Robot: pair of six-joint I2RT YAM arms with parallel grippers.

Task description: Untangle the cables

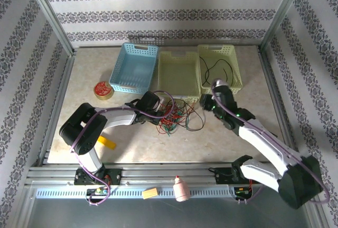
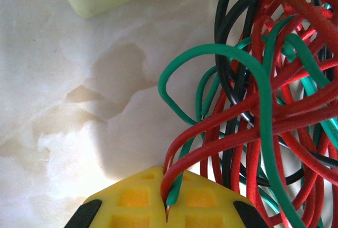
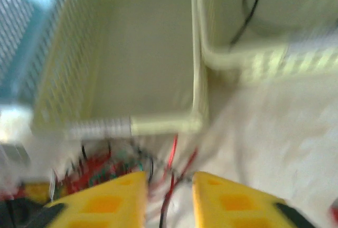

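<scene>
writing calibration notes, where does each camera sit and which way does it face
Top external: above and behind the bases, looking down on the table, the cables, left arm and right arm.
Left wrist: on the left arm, looking down past the left gripper, shut on the cables.
Right wrist: on the right arm, blurred, facing the middle basket past the open right gripper.
Shared: both wrists see the cables.

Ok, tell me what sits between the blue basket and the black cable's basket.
In the top view, a pale yellow basket sits between the blue basket and the yellow-green basket holding the black cable.
</scene>
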